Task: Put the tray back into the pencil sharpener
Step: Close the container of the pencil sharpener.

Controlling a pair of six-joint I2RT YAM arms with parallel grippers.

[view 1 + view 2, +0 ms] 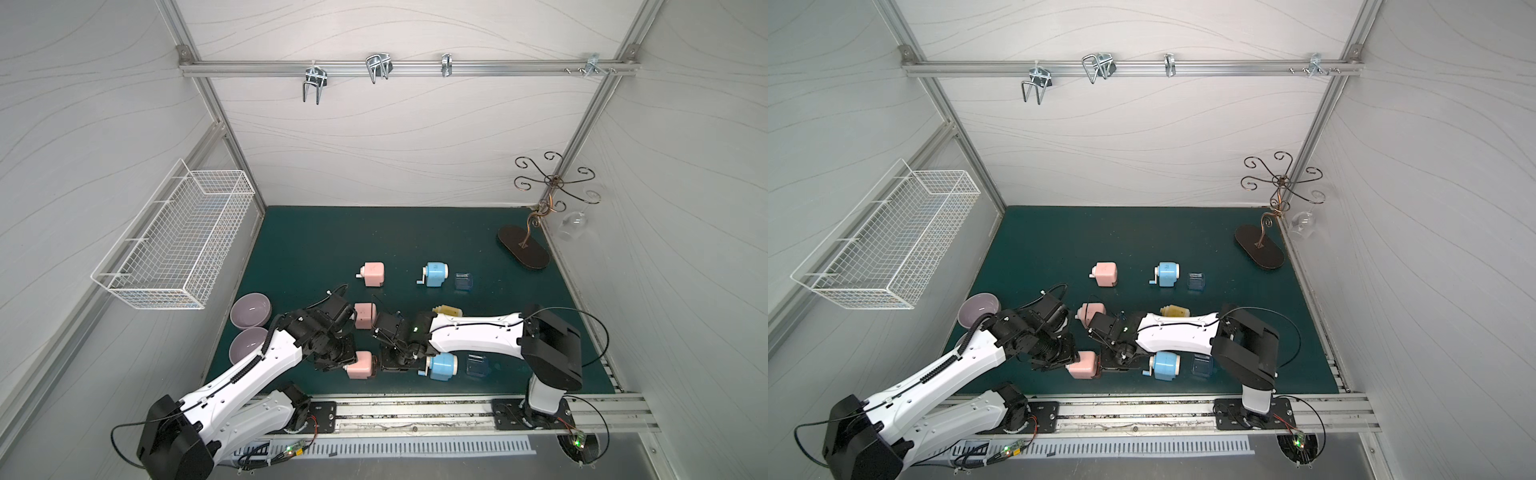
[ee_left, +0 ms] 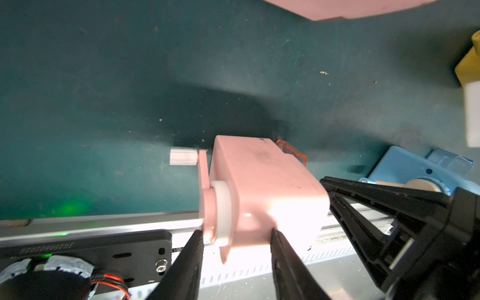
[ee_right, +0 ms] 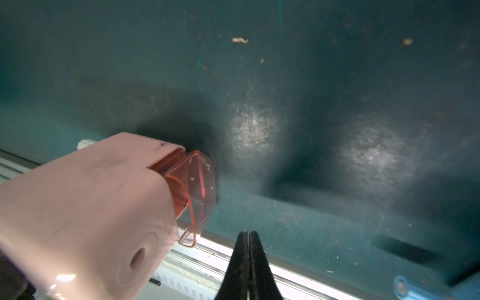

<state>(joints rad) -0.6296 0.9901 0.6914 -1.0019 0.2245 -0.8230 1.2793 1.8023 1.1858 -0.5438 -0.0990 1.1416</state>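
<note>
My left gripper [image 2: 236, 233] is shut on a pink pencil sharpener [image 2: 267, 189] at its crank end, near the mat's front edge; both top views show the sharpener [image 1: 360, 365] [image 1: 1082, 365]. A clear red tray [image 3: 197, 181] sits partly inside the sharpener [image 3: 85, 207], its rounded end sticking out on the side away from the crank. The tray [image 2: 291, 153] shows only as a sliver in the left wrist view. Just beside the tray's protruding end, my right gripper [image 3: 248, 233] is shut with nothing in it. In a top view it [image 1: 388, 361] is right of the sharpener.
Two more pink sharpeners [image 1: 373, 274] [image 1: 365, 315], two blue ones [image 1: 435, 274] [image 1: 444, 365] with clear blue trays [image 1: 464, 281] [image 1: 478, 365], and a yellow one [image 1: 448, 311] lie on the green mat. Purple bowls [image 1: 250, 309] sit left, a wire stand [image 1: 523, 247] back right.
</note>
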